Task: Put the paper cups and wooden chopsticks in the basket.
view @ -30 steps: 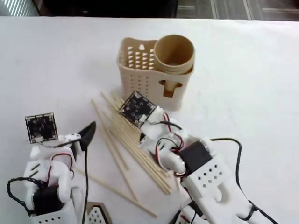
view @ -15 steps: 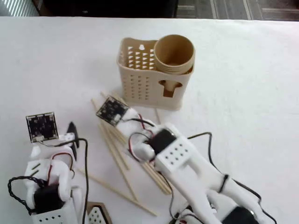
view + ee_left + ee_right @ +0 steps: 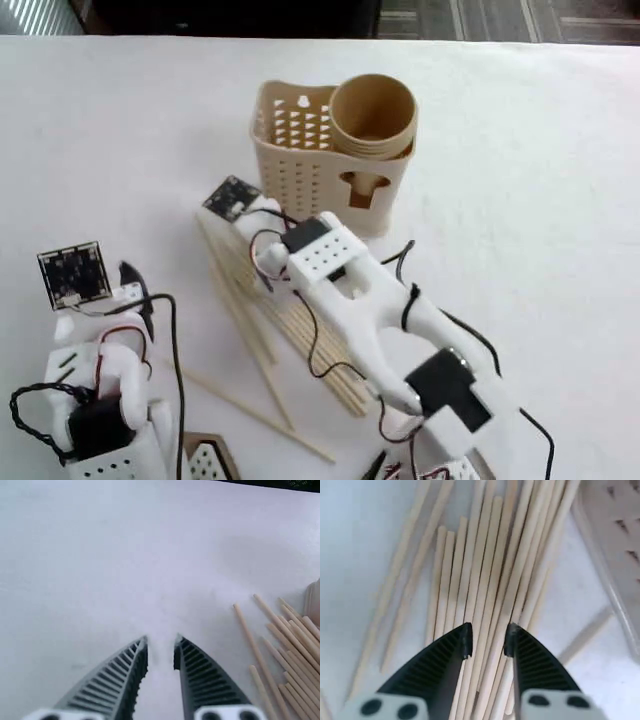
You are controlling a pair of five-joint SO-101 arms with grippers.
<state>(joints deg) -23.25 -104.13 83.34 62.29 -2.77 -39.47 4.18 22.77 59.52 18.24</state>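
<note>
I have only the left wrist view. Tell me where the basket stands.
Observer: The basket stands upright on the table, just beyond the far ends of the chopsticks.
Operator: Report what is in it.
Observer: Stacked paper cups sit in one end; the other end looks empty.
Operator: Give me the right gripper.
Observer: The right gripper hangs open just over the chopsticks, beside the basket wall.
</note>
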